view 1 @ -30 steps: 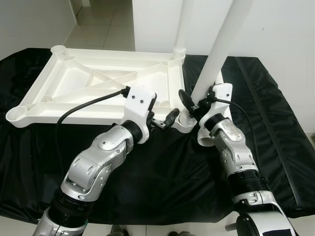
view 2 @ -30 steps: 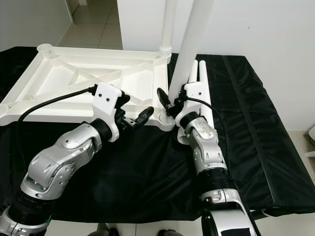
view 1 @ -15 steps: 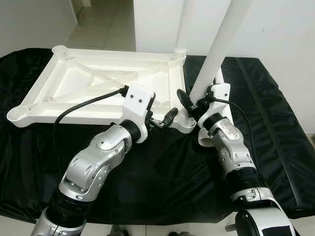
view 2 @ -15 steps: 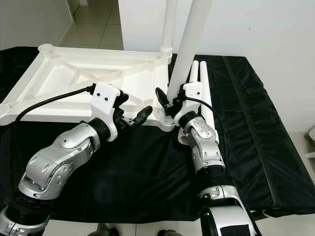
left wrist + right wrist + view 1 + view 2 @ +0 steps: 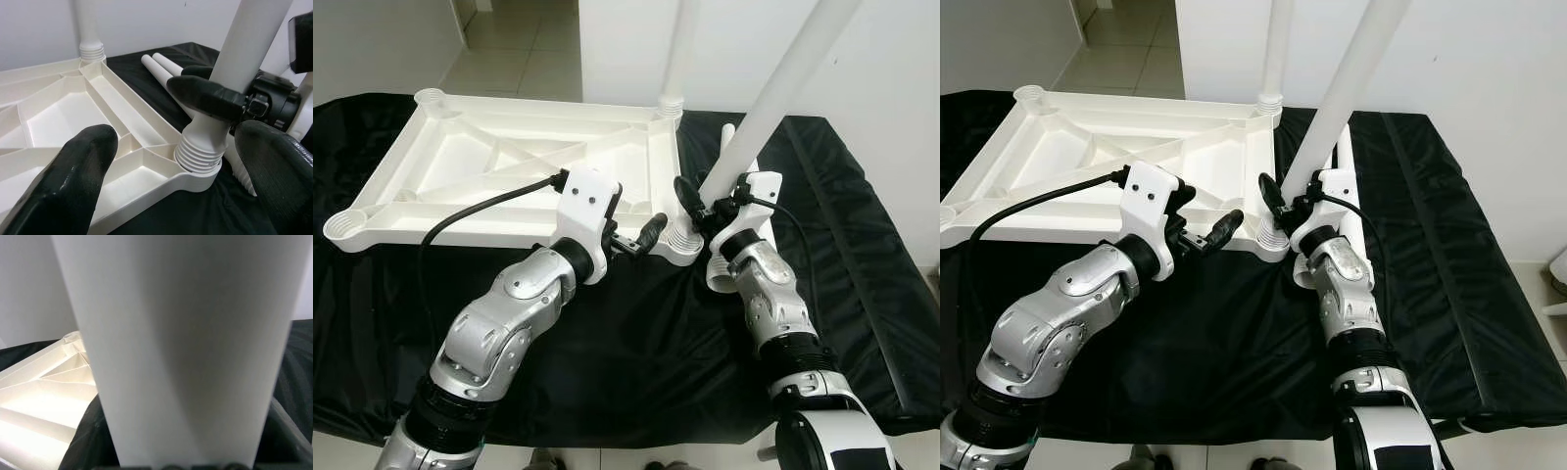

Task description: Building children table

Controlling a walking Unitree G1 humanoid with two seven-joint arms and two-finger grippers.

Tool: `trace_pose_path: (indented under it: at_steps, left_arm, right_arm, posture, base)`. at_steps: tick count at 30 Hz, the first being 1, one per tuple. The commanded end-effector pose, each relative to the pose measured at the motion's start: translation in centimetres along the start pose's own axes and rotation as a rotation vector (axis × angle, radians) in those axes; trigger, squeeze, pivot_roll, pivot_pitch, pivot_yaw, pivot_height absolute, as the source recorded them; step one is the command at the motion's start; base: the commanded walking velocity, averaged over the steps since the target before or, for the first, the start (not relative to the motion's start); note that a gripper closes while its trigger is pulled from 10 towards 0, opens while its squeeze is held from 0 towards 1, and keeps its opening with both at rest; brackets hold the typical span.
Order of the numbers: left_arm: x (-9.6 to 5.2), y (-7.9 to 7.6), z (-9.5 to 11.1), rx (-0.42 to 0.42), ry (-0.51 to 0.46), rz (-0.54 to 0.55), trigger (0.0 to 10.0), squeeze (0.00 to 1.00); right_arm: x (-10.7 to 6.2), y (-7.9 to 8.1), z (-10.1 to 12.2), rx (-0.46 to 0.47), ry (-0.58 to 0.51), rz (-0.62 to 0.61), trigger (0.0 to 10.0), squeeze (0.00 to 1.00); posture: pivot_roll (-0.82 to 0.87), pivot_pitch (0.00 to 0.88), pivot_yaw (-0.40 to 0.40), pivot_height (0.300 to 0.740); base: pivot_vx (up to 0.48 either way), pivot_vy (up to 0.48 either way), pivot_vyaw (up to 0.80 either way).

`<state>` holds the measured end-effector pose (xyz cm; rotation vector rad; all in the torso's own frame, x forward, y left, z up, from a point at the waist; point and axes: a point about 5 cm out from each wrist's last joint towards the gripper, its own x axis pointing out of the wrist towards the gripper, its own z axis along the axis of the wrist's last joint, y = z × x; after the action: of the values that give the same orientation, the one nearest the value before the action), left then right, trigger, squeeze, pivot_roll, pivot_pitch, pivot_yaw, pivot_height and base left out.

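While tilted in its corner socket, white leg (image 5: 773, 103) held by right hand (image 5: 697, 203) | left hand (image 5: 641, 238) wide beside tabletop (image 5: 499, 166)

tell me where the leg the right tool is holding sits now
In the left eye view the leg leans toward the robot's right, its threaded foot at the near right corner socket of the upturned tabletop, gripped by the right tool.

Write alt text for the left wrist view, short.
Between the left gripper's two open black fingers, the right gripper clamps a tilted white table leg whose threaded end sits in the corner socket of the upturned white tabletop. Two spare legs lie on black cloth behind.
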<state>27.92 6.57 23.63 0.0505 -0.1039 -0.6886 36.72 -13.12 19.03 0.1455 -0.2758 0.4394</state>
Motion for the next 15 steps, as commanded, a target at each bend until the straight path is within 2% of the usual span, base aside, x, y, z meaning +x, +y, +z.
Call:
trace_pose_path:
  at_steps: [1, 2, 5, 7, 11, 15]
  left_arm:
    - [-0.1, -0.6, 0.4, 0.01, -0.009, -0.08, 10.0, 0.0]
    - [-0.1, -0.6, 0.4, 0.011, -0.01, -0.079, 10.0, 0.0]
    - [-0.1, -0.6, 0.4, 0.012, -0.01, -0.079, 10.0, 0.0]
    - [-0.2, -0.5, 0.4, 0.013, -0.01, -0.075, 10.0, 0.0]
    - [-0.3, -0.5, 0.5, 0.011, -0.013, -0.072, 10.0, 0.0]
    - [-0.4, -0.5, 0.6, 0.009, -0.016, -0.071, 10.0, 0.0]
  right_arm:
    - [-0.6, 0.2, -2.2, 0.03, 0.099, -0.013, 10.0, 0.0]
    - [-0.5, 0.2, -2.5, -0.016, 0.129, -0.018, 10.0, 0.0]
    - [-0.4, 0.3, -2.8, -0.048, 0.15, -0.021, 10.0, 0.0]
    - [-0.4, 0.7, -3.0, -0.139, 0.176, 0.007, 10.0, 0.0]
    - [-0.5, 1.3, -3.3, -0.194, 0.194, 0.052, 10.0, 0.0]
    - [-0.8, 1.6, -3.6, -0.197, 0.197, 0.082, 10.0, 0.0]
  posture:
    - [0.02, 0.117, -0.032, 0.74]
    - [0.02, 0.116, -0.033, 0.74]
    - [0.02, 0.115, -0.033, 0.74]
    - [0.02, 0.114, -0.035, 0.74]
    - [0.03, 0.112, -0.037, 0.74]
    - [0.03, 0.112, -0.037, 0.74]
  base:
    - [0.0, 0.0, 0.0]
    - [0.0, 0.0, 0.0]
    - [0.0, 0.0, 0.0]
    - [0.0, 0.0, 0.0]
    - [0.0, 0.0, 0.0]
    - [0.0, 0.0, 0.0]
